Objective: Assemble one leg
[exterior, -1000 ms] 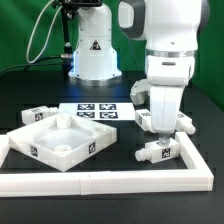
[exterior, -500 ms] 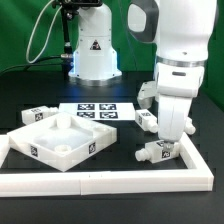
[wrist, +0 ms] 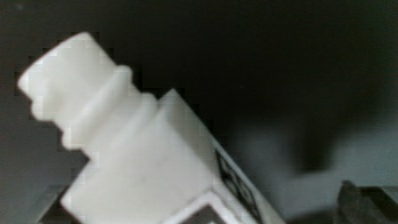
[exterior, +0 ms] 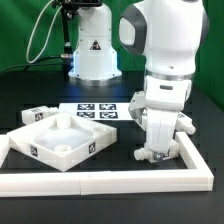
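Near the desk's front edge, toward the exterior view's right corner, the leg [exterior: 147, 155] lay on its side on the black tabletop, just inside the long L-shaped border bar [exterior: 110, 182]. It was a stubby peg of smooth white plastic with a black-and-white square tag on it. The gripper [exterior: 160, 146] hung directly over it, low enough that the arm's white housing hid most of the peg, and the fingers were spread, not pressed onto it. The wrist view showed what the exterior view could not: the leg [wrist: 134, 130] filled the picture on a slant, with a rounded, stepped end, a ridge below it, a blockier body and the sticker's edge at one side, all somewhat blurred. Only the exterior view showed the rimmed square panel [exterior: 60, 142] toward the opposite front corner, the marker board [exterior: 95, 111] behind it, and a second peg [exterior: 38, 116].
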Robot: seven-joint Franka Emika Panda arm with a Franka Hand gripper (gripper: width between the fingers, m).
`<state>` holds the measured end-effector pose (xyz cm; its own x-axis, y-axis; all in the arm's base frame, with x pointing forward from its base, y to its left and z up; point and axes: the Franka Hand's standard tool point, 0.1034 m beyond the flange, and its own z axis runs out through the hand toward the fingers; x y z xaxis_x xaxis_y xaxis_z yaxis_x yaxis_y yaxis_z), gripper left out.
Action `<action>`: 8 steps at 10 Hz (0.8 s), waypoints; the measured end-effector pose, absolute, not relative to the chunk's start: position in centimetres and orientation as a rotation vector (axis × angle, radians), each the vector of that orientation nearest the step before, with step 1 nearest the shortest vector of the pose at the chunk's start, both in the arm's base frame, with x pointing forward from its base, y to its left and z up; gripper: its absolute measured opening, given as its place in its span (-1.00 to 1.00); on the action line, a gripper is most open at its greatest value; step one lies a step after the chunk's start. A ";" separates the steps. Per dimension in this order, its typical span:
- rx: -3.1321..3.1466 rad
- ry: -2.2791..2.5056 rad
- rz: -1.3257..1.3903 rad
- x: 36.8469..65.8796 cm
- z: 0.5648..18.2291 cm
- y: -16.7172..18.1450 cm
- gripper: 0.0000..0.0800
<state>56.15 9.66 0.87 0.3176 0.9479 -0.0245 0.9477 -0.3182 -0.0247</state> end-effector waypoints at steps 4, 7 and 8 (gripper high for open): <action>-2.547 -1.829 0.048 56.2 0.8 9.6 -0.07; -2.547 -1.828 0.048 56.2 0.8 9.6 -0.34; -2.576 -1.793 0.042 55.5 1.4 8.9 -0.34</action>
